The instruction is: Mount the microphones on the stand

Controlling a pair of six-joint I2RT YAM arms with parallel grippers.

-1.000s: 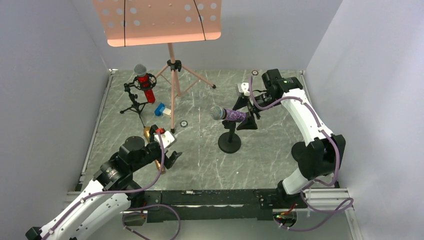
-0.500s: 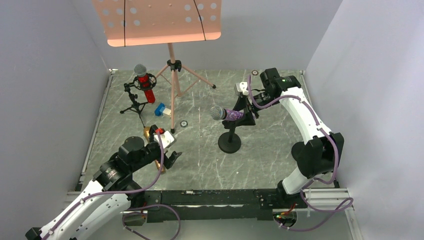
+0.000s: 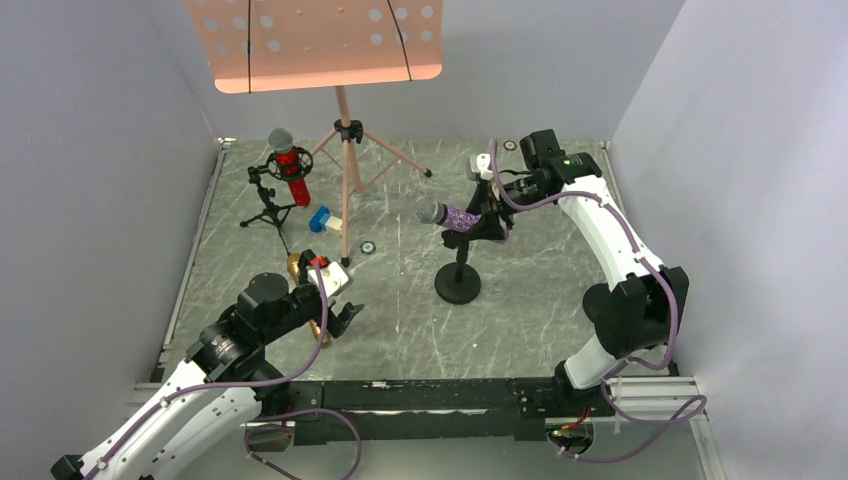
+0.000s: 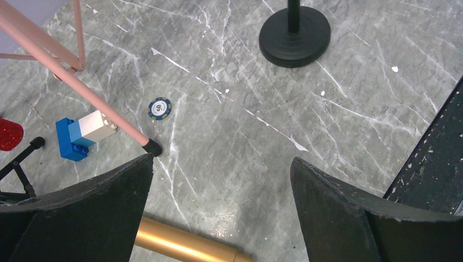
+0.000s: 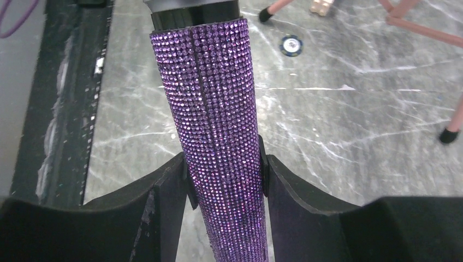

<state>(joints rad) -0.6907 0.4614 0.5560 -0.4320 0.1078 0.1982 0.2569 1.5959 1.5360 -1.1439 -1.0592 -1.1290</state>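
The purple microphone (image 3: 457,217) (image 5: 218,109) lies roughly level in the clip atop the black round-based stand (image 3: 457,285) (image 4: 295,35), head pointing left. My right gripper (image 3: 485,222) (image 5: 226,174) is shut on its glittery handle, a finger pressing each side. The red microphone (image 3: 295,178) (image 4: 7,134) stands in a small black tripod stand (image 3: 266,205) at the back left. The gold microphone (image 3: 297,266) (image 4: 180,245) lies on the table, partly hidden under my left gripper (image 3: 336,312) (image 4: 221,180). That gripper hangs open well above it, holding nothing.
A pink music stand (image 3: 344,170) rises at the back centre, its tripod legs spread over the table. A blue-and-white block (image 3: 322,218) (image 4: 84,134) and a poker chip (image 3: 368,247) (image 4: 160,107) lie near its front leg. Grey walls close three sides.
My right gripper's jaws have closed onto the purple microphone. Gripper and microphone have shifted slightly toward the back. The left arm has not moved.
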